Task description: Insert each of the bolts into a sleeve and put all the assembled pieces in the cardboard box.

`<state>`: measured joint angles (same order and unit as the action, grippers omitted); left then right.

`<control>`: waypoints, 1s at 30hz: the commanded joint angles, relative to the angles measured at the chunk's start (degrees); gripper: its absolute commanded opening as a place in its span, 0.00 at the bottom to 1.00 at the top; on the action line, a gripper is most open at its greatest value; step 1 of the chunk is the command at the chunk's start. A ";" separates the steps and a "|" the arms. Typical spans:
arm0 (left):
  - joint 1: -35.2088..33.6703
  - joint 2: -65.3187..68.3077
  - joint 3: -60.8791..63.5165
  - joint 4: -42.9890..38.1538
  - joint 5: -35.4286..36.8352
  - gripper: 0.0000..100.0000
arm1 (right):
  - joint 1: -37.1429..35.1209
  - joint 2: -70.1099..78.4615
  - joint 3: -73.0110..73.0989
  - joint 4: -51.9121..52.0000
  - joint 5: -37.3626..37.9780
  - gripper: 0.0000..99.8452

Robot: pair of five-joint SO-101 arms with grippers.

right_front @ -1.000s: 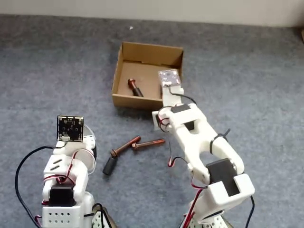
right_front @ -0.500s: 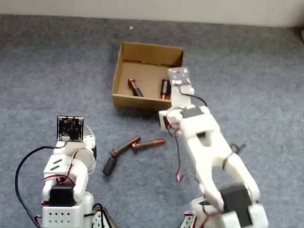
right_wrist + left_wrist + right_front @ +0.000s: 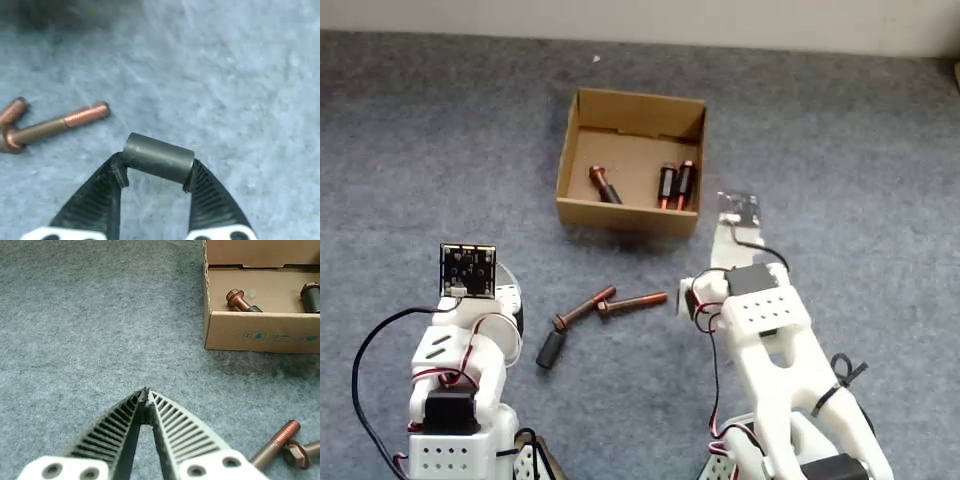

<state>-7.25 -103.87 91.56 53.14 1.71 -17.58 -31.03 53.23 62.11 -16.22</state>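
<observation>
We see the right gripper (image 3: 156, 169) part-way open, its two black ribbed fingers (image 3: 107, 192) clamped on the ends of a short dark grey cylindrical sleeve (image 3: 159, 156). The sleeve lies crosswise between them over the grey carpet (image 3: 240, 75); we cannot tell whether it touches the carpet. Near it lies a long copper-coloured bolt (image 3: 55, 125), its head meeting a second copper bolt (image 3: 12, 110).

The left gripper (image 3: 146, 396) is closed, its fingertips pressed together and holding nothing, over bare carpet.

From above, the two bolts (image 3: 610, 302) lie between the arms, and a loose black sleeve (image 3: 551, 350) lies just beside them, nearer the left arm. Beyond them stands the open brown cardboard box (image 3: 620, 213). Inside we see one sleeved bolt (image 3: 603, 185) on one side and two more assembled pieces (image 3: 676, 186) side by side.
</observation>
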 commanded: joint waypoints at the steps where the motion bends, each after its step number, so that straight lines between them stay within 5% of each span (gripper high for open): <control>1: -0.66 -0.48 -0.66 -1.32 -0.53 0.01 | 1.80 -2.15 -0.66 2.68 -1.14 0.19; 3: -0.66 -0.48 -0.66 -1.32 -0.53 0.01 | 1.54 -2.15 -1.89 5.14 -0.09 0.27; 7: -0.66 -0.48 -0.57 -1.32 -0.53 0.01 | 0.31 -2.77 -3.30 8.66 12.04 0.24; 16: -0.66 -0.48 -0.48 -1.32 -0.53 0.01 | 0.92 -2.33 -7.78 16.22 50.46 0.21; 21: -0.66 -0.48 -0.48 -1.32 -0.53 0.01 | 5.49 -2.15 -7.69 16.84 65.76 0.21; 30: -0.66 -0.48 -0.57 -1.32 -0.53 0.01 | 8.13 8.13 -2.77 12.70 75.08 0.21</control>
<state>-7.25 -103.87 91.56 53.14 1.71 -10.73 -27.16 50.42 77.32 57.54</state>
